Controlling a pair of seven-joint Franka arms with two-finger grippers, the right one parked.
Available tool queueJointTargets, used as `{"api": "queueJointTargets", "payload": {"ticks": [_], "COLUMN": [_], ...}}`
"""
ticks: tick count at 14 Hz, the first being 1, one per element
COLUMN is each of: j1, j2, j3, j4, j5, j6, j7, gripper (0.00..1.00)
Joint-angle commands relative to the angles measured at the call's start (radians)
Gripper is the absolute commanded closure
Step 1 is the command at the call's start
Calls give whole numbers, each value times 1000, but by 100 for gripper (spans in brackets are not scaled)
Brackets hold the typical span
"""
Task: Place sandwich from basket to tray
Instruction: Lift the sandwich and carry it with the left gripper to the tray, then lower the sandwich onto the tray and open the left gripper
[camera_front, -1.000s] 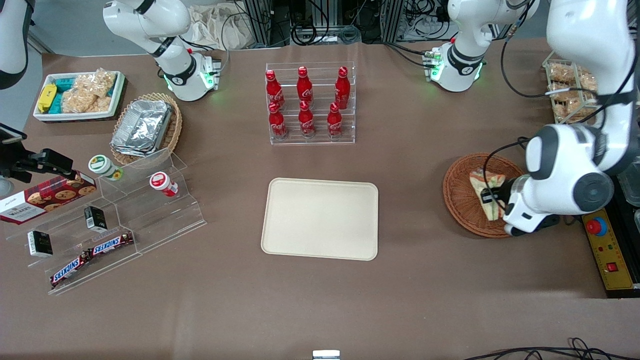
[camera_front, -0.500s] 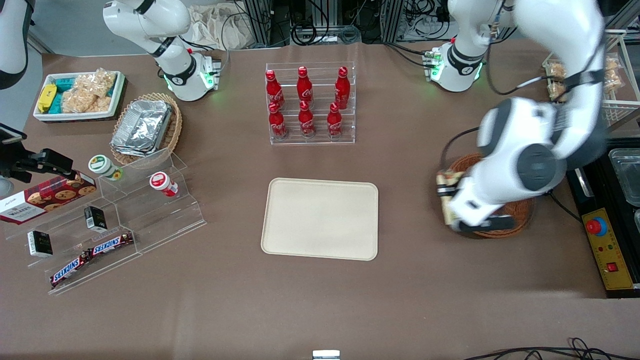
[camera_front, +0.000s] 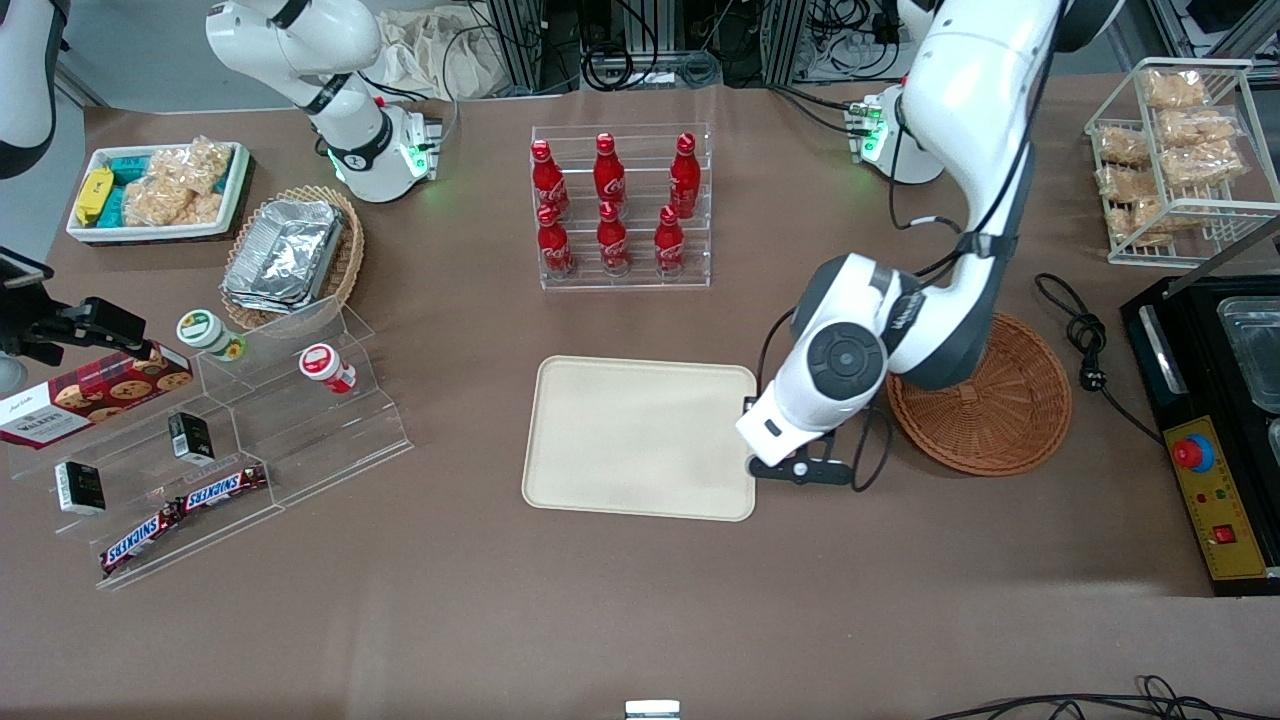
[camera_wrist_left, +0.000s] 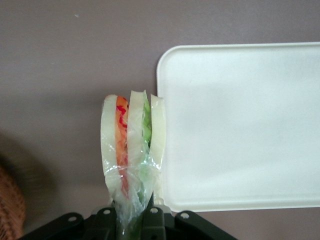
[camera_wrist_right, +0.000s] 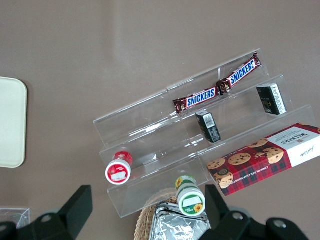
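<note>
Over the tray's (camera_front: 640, 437) edge nearest the basket (camera_front: 990, 400), gripper (camera_wrist_left: 134, 216) is clamped on the sandwich (camera_wrist_left: 132, 145), held clear above counter (camera_front: 640, 600), basket empty.

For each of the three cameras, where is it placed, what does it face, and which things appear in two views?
Front view: high, facing the table; shows both arms, empty reddish-brown wicker basket.
Left wrist view: on the working arm, looking down; pincer shut on clear-wrapped triangular sandwich at the tray's edge.
Right wrist view: on the parked arm, facing Snickers bars.
Shared: cream rectangular plastic tray.
</note>
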Motion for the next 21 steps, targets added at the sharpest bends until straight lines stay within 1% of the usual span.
{"api": "queueJointTargets", "payload": {"ticks": [1,5,9,10,12,13,18,21], "j1": [-11,-15,-15,-15,-14,-14,-4,5], "j2": [64,153,201,200,195,189,175,132], "j3": [-23,-54,-60,-62,-65,-66,-65,-56], "j4": [51,61,61,61,61,61,130,179], "j5": [-13,-14,-14,-14,-16,-16,-14,-5], "j6": [0,102,141,138,130,124,-20,-147], "j7": [-12,-6,-5,-12,-29,-52,-72,-57], "gripper": [100,100,100,85,7,1,1,1]}}
